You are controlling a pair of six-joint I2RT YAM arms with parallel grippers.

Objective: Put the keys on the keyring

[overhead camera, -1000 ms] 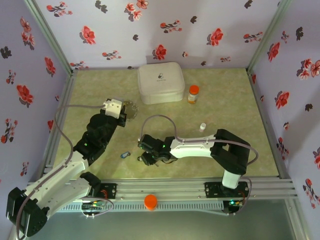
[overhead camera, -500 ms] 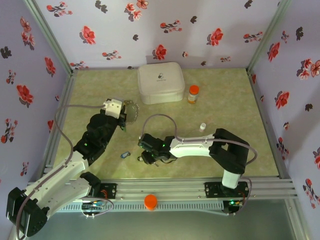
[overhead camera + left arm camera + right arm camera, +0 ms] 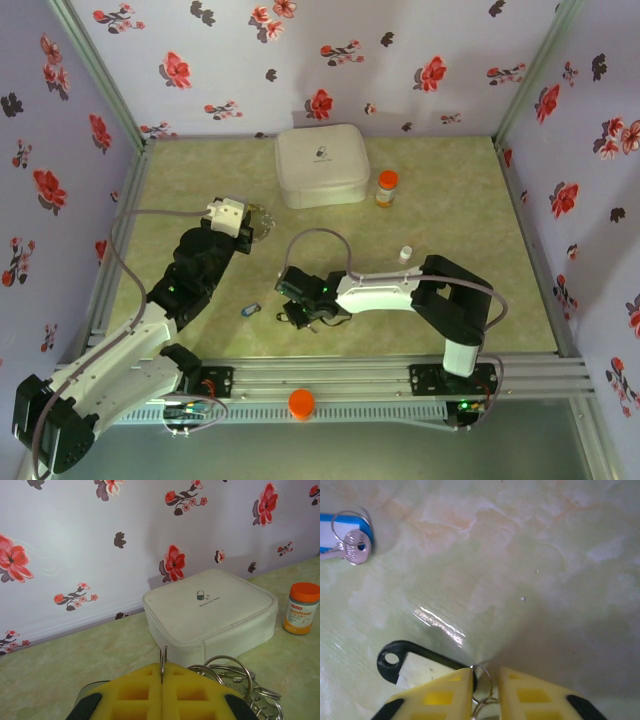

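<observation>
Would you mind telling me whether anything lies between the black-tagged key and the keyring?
Nothing visible does: bare table separates the black-tagged key, between the right fingers, from the keyring pinched in the left fingers. The blue-tagged key lies off to the side.

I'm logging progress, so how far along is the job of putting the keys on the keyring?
Done: the left gripper is shut on the keyring, facing the white case. In hand: the right gripper, jaws narrowly apart, straddles the small ring of the black-tagged key on the table. Left: threading that key, then the blue-tagged key lying apart; no key shows on the keyring yet.
</observation>
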